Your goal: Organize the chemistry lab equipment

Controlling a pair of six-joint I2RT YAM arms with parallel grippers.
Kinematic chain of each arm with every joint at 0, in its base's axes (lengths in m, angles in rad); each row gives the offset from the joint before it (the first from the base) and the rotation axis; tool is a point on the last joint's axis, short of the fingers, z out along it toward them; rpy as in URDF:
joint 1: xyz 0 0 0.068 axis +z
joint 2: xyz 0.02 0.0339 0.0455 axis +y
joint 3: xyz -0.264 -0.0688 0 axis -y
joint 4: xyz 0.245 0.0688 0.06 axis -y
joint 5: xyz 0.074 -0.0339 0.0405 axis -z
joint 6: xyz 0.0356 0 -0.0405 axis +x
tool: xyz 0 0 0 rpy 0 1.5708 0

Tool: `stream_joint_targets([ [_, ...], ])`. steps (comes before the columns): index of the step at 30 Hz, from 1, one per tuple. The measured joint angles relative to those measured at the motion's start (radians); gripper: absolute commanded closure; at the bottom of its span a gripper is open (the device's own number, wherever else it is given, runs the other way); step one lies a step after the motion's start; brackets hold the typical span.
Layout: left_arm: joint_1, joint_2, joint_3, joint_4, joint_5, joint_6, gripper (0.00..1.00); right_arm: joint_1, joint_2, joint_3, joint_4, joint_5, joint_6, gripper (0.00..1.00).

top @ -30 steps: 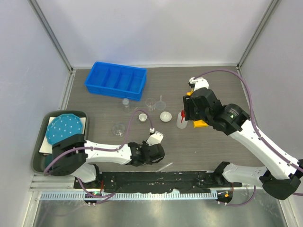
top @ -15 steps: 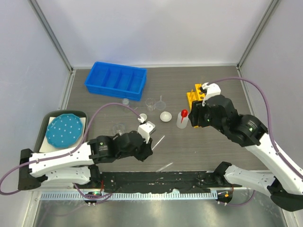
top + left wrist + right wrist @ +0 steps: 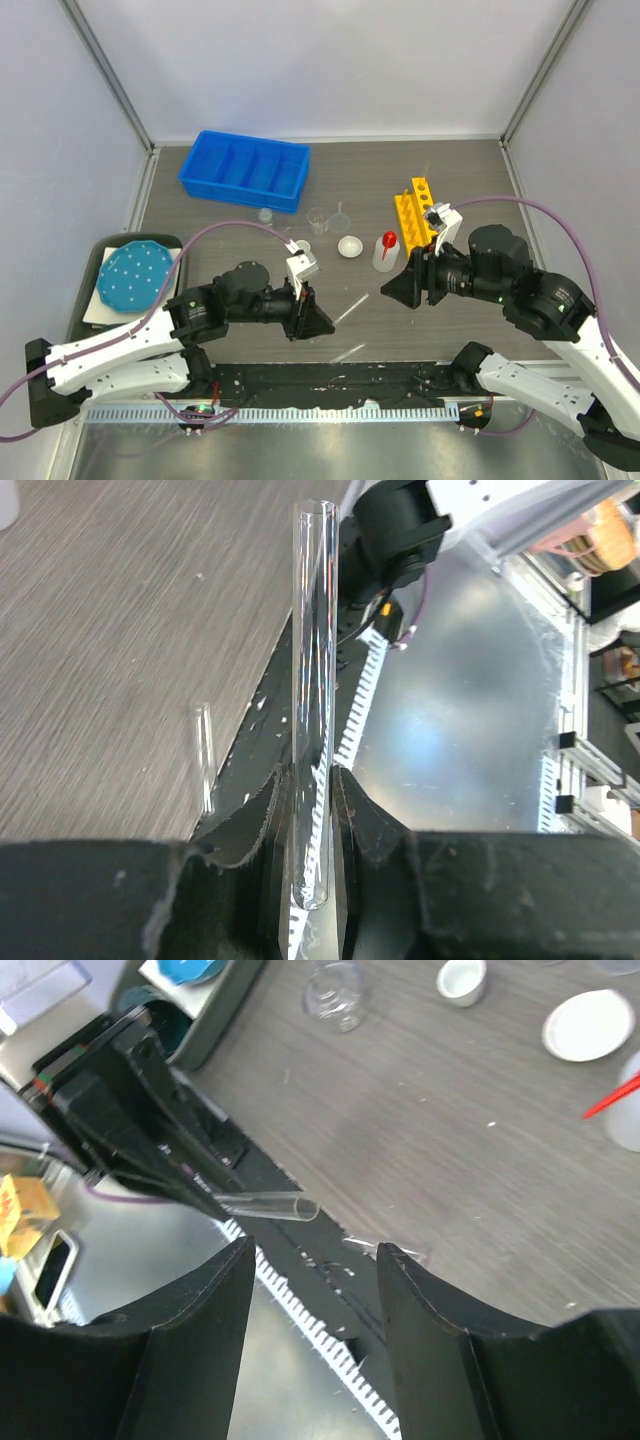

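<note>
I see the left claw point(image 3: 312, 318) pinched tight on a thin clear tube point(image 3: 348, 308). In the left wrist view the tube point(image 3: 312, 680) sticks straight out from between the two black fingers. The open end of the tube points to the right, toward the right claw point(image 3: 392, 288).

The right claw has its two fingers apart, and nothing is in them. It is near the tip of the tube but is not touching it.

A second tube point(image 3: 348, 352) lies flat on the table point(image 3: 460, 175), close to the near edge, below the two claws.

Farther back stands the squeeze bottle point(image 3: 383, 256) with its red cap. The white dish point(image 3: 349, 246) sits just to its left. The yellow rack point(image 3: 412, 208) lies behind the bottle, on the right side of the table. A little glass beaker point(image 3: 318, 218) and a funnel point(image 3: 341, 213) are near the blue bin point(image 3: 245, 170) at the back.
</note>
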Motion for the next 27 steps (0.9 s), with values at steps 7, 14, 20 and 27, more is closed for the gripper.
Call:
stream_joint_targets([
  [7, 0.089, -0.006, -0.052, 0.171, 0.233, -0.002, 0.84, 0.000, -0.027, -0.086, 0.077, -0.174, 0.050, 0.43],
  [14, 0.114, -0.004, -0.104, 0.329, 0.380, -0.015, 0.84, 0.000, -0.030, -0.135, 0.137, -0.257, 0.081, 0.43],
  [20, 0.123, 0.005, -0.114, 0.396, 0.432, -0.029, 0.85, 0.000, -0.029, -0.137, 0.187, -0.304, 0.105, 0.45],
  [27, 0.137, 0.013, -0.114, 0.431, 0.456, -0.031, 0.85, 0.000, -0.037, -0.139, 0.215, -0.332, 0.125, 0.52],
])
